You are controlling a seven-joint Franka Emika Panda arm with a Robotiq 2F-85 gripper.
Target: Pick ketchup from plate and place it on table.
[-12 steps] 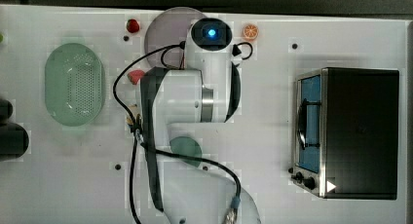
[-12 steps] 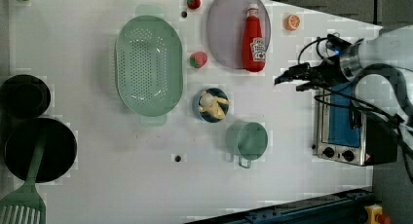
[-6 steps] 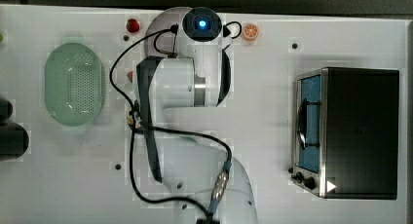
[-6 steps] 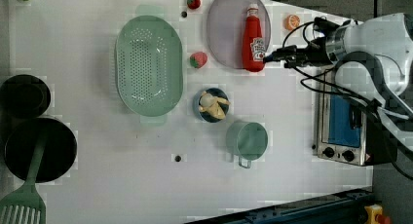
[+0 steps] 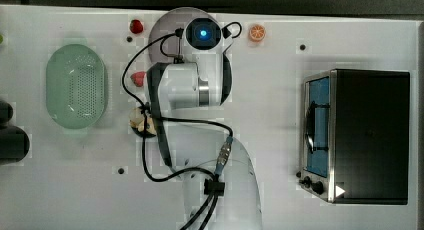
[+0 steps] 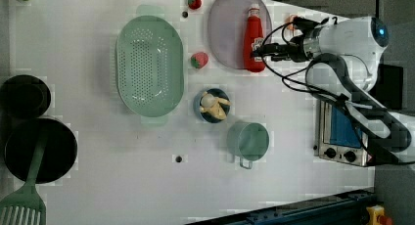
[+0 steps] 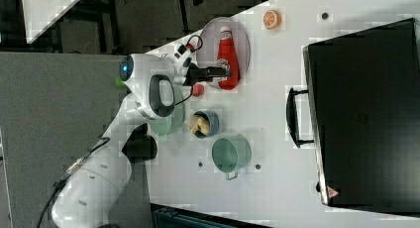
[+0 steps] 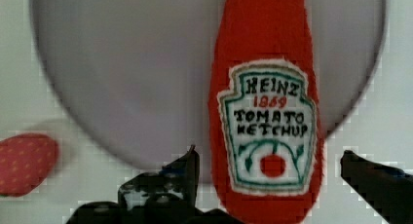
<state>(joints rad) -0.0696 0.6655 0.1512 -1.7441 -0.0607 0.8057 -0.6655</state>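
Where the red soft ketchup bottle (image 6: 253, 40) lies flat on the round greyish-lilac plate (image 6: 225, 29), its base end sits between the gripper's (image 8: 268, 168) spread, empty black fingers (image 8: 187, 168); white dotted counter (image 6: 122, 151) beneath; red strawberry toy (image 6: 198, 60) just beside plate.
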